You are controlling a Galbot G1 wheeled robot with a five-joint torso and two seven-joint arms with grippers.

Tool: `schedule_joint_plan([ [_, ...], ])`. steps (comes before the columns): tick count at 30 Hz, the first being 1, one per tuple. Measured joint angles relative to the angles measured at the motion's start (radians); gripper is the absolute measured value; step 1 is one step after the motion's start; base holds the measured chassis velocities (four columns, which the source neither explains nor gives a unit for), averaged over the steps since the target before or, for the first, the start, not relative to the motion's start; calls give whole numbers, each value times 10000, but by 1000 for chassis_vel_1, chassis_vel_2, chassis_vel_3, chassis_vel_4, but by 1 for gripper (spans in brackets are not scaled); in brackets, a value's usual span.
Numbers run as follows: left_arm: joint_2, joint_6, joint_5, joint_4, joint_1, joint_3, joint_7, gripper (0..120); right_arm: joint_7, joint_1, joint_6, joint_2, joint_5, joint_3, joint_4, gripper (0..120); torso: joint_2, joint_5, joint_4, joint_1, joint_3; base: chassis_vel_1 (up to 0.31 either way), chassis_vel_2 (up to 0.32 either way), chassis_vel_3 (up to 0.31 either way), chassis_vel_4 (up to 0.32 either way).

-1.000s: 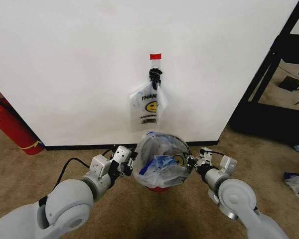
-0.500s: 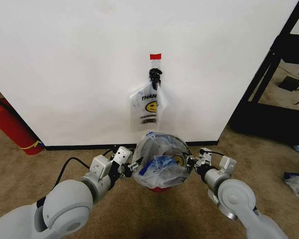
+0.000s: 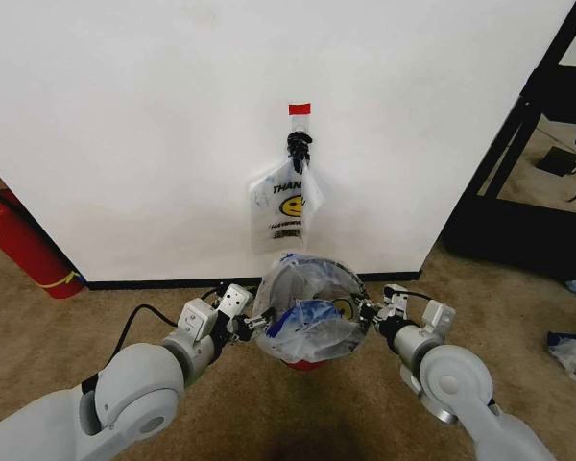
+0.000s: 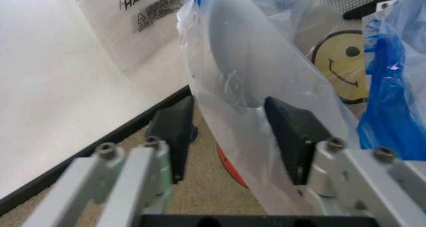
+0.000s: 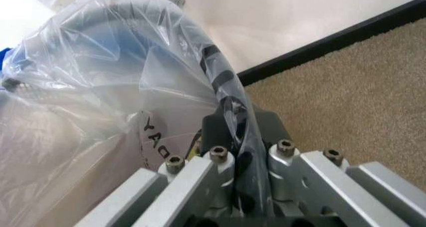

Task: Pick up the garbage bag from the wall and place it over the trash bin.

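1. Head view: the garbage bag (image 3: pixel 305 312) sits draped over the trash bin (image 3: pixel 303 363) on the carpet (image 3: pixel 125 298), just out from the wall (image 3: pixel 154 115) and its black baseboard (image 3: pixel 163 282). The left gripper (image 3: pixel 252 321) is at the bag's left side, the right gripper (image 3: pixel 367 313) at its right side. Up on the wall, a flat white smiley bag (image 3: pixel 286 206) hangs from the black hook (image 3: pixel 299 146) under the red tape strip (image 3: pixel 299 109). A red fire extinguisher (image 3: pixel 24 240) leans at the far left
2. Left wrist view: the left gripper (image 4: pixel 230 132) stands spread open, a fold of bag film (image 4: pixel 233 82) running between the two black pads, one pad (image 4: pixel 174 133) clear of the plastic. The yellow smiley print (image 4: pixel 346 67) and a blue patch (image 4: pixel 389 72) show beyond
3. Right wrist view: the right gripper (image 5: pixel 245 142) is clenched tight on a pinch of the bag (image 5: pixel 133 87), carpet and baseboard behind
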Motion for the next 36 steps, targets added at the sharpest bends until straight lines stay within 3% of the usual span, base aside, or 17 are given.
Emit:
schedule_joint_plan([
  [4, 7, -83, -106, -12, 21, 11, -1, 25, 0, -7, 3, 2, 0, 0, 28, 0, 0, 0, 0, 0, 0, 0, 0, 0, 0],
  [11, -110, -136, -266, 303, -80, 42, -210, 0, 0, -34, 8, 2, 14, -27, 72, 0, 0, 0, 0, 0, 0, 0, 0, 0, 0],
  [20, -259, -72, -905, 963, -2, -260, -580, 0, -138, -45, 90, -39, 171, -114, 189, 0, 0, -1, 0, 0, 0, 0, 0, 0, 0],
  [36, -356, 17, -712, 753, 774, -394, -574, 0, -349, -71, 712, 279, 839, 218, 336, 0, 0, 0, 0, 0, 0, 0, 0, 0, 0],
])
